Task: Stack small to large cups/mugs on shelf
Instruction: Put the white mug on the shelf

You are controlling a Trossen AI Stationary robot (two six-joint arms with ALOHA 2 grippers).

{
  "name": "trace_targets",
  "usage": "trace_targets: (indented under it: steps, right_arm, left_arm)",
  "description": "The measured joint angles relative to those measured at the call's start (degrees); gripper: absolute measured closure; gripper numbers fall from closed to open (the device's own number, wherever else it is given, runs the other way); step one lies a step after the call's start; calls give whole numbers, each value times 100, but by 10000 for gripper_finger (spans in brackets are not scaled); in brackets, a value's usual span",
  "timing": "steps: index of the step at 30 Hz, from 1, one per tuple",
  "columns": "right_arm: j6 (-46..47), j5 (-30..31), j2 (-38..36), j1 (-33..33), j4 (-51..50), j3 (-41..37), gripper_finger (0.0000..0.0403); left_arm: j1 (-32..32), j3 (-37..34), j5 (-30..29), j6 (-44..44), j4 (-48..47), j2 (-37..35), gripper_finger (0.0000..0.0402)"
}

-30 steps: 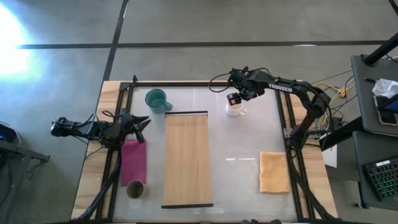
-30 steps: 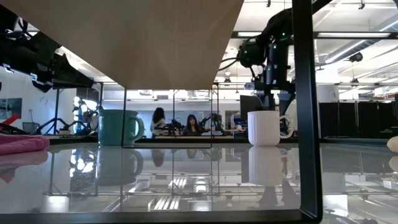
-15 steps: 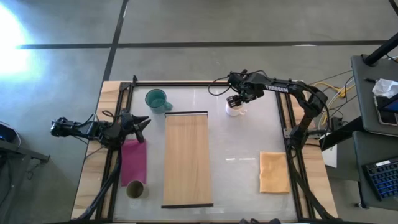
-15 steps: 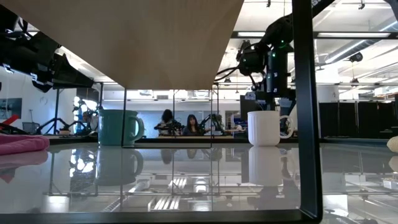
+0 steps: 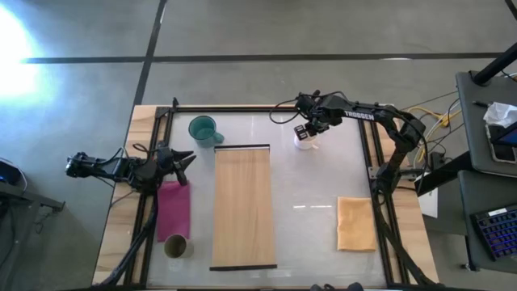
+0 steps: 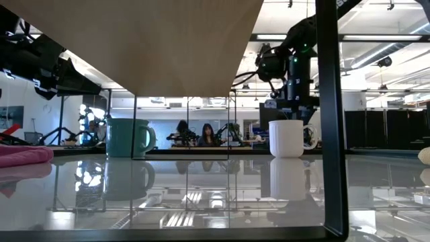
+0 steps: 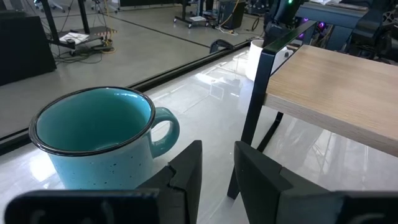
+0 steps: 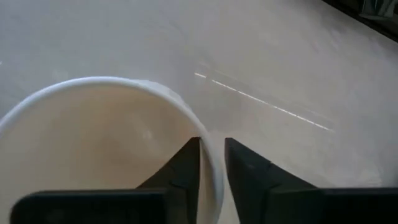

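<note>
The white mug point(image 5: 304, 144) stands upright on the glass table, far right of the shelf point(image 5: 242, 206); its handle point(image 6: 310, 136) points to the table's right. My right gripper point(image 5: 304, 133) is above it, shut on its rim. The teal mug point(image 5: 203, 129) stands at the shelf's far left corner, just ahead of my left gripper point(image 7: 217, 146), which waits at the table's left edge point(image 5: 186, 166) with a narrow gap and nothing between its fingers. The small olive-brown cup point(image 5: 175, 246) stands near the front left. My right gripper pinches the white mug's rim wall point(image 8: 200, 124) on the mug's far side, one finger point(image 8: 183, 168) inside the mug and the other finger point(image 8: 249, 171) outside. The fingers come from above, pointing down. The mug stands upright with its base on the table point(image 6: 287, 156).
A pink cloth point(image 5: 174, 208) lies left of the shelf and a tan cloth point(image 5: 355, 223) lies at the front right. The shelf's dark leg point(image 6: 332, 114) stands close in the low view. People sit in the room far behind the table.
My right gripper has come down onto the white mug and its fingers have shut on the rim. The mug still stands on the table.
</note>
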Motion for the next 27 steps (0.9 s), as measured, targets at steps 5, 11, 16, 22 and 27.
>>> trace_targets:
  steps: [5,11,16,22,27]
  right_arm:
    - [-11,-7,2,0,162,-42,364]
    - [7,-209,0,2,168,-42,385]
    - [-31,-549,-26,15,148,4,392]
    - [-60,-649,-192,119,12,175,393]
    - [-142,-531,-363,274,-286,446,393]
  left_arm:
    - [-2,-1,-1,0,0,0,322]
    - [0,0,-1,-1,0,0,322]
    - [0,1,1,0,0,0,322]
    - [0,-1,-1,0,0,0,322]
    - [0,1,0,0,0,0,322]
